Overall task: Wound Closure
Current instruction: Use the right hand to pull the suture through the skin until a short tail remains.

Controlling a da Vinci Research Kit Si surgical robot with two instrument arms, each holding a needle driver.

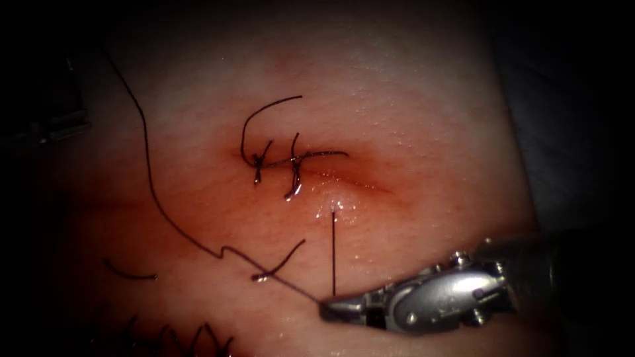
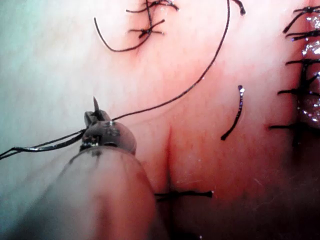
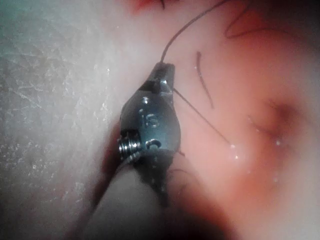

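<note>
The right tool [image 1: 331, 309] comes in low from the right, its jaws closed on the thread [image 1: 149, 173]. One strand runs straight up from the jaws into the tissue [image 1: 423, 132] just near of the cut [image 1: 344, 177]; the other trails far left. The tissue is pink and wet. Two stitches [image 1: 278, 162] cross the cut's left end. A loose thread piece [image 1: 129, 272] lies near left. In the left wrist view a tool [image 2: 96, 117] has thread at its tip; I cannot tell how its jaws stand. I cannot make out the needle.

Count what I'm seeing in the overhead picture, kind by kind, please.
Tools: 2, the right tool, shut on the thread, and a dark one at the upper left edge
Long thread: 1
Stitches across the cut: 2
Loose thread pieces: 2
Total: 7
</note>
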